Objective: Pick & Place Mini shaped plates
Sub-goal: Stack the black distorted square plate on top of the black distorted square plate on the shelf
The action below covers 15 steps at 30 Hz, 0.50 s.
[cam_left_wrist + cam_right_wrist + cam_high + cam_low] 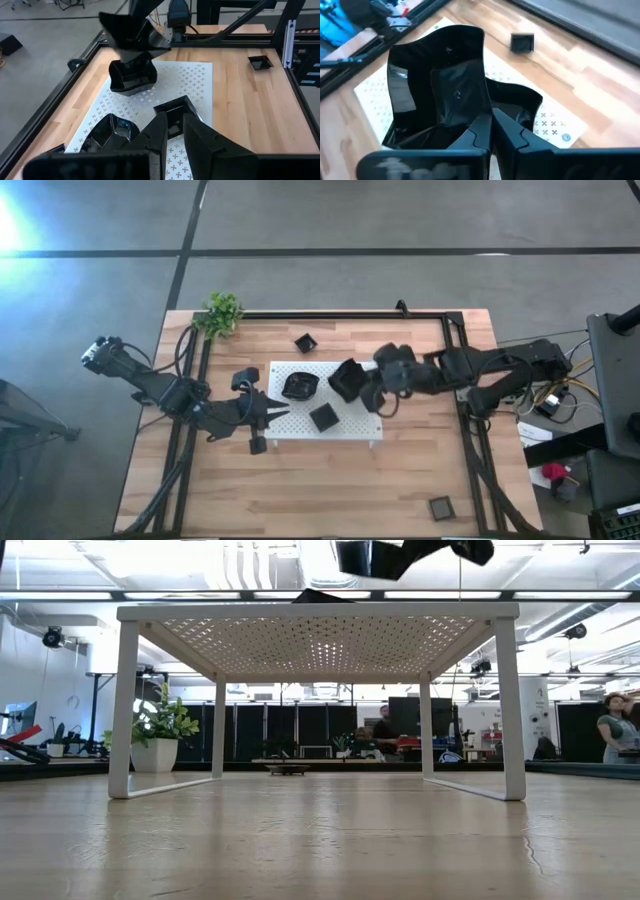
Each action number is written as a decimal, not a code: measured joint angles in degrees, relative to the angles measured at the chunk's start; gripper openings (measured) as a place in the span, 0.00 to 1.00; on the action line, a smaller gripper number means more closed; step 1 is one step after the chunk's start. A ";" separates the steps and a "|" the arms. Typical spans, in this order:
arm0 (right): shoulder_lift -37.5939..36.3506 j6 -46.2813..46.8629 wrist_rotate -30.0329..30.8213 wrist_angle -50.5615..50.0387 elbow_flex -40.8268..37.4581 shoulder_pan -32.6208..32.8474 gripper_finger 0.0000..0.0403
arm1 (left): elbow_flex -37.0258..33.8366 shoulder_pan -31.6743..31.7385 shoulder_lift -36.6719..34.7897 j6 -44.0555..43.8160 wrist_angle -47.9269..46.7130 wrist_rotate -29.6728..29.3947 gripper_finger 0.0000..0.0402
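— Where is the right gripper [490,131]?

— Above the white perforated board [372,426], near its right half. Its fingers [470,134] are clamped on the rim of a black plate [440,90], lifted clear of the board and tilted steeply.

— And right beneath that?

— A second black plate [132,77] sits on the board under the raised one; whether they touch I cannot tell.

— What about the other plates?

— A wavy-edged one [298,386] rests on the board's left half, a square one [322,417] near its front edge. Off the board, one small plate [305,342] lies on the worktop [300,490] towards the plant [221,312], and another [440,507] sits well apart near the front right corner.

— The left gripper [173,131]?

— It hovers at the board's left end, fingers [157,132] slightly apart, holding nothing, pointed at the square plate.
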 joint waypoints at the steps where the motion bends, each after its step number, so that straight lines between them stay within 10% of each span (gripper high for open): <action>1: 0.20 1.04 -0.79 -0.07 0.00 -0.83 0.02 | 0.00 0.00 0.00 -0.28 0.03 0.00 0.14; 15: 2.99 15.10 -1.37 -5.36 -1.22 -4.60 0.02 | 0.00 0.00 0.00 -0.16 0.25 0.00 0.14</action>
